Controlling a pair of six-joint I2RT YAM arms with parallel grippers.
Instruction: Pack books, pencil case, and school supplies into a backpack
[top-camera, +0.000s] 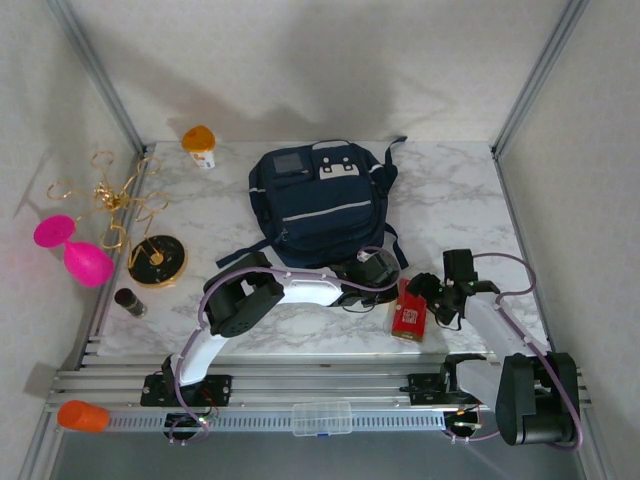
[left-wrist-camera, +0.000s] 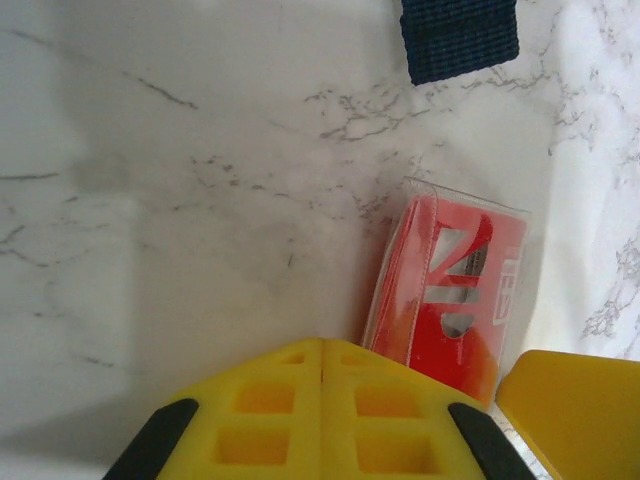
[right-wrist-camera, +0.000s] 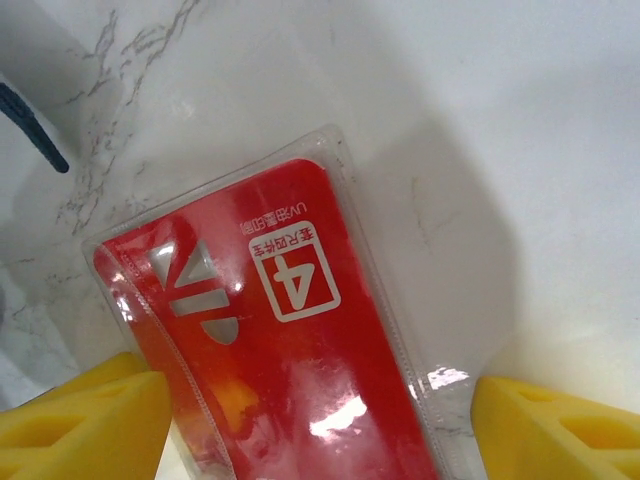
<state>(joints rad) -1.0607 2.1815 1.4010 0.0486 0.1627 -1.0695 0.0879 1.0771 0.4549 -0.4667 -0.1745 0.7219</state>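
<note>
Right claw straddles the red box with its yellow fingers spread apart on either side, not yet pinching it; left claw is shut on nothing just beside the box. Largest first: the marble desk, then the navy backpack lying at twelve o'clock, apparently unopened, then the box at five o'clock of it. Risk, as I judge it: the box's glossy clear sleeve may slip as the fingers close, or the neighbouring left claw may get bumped.

glossy plastic-wrapped red box, matt marble-look table
</note>
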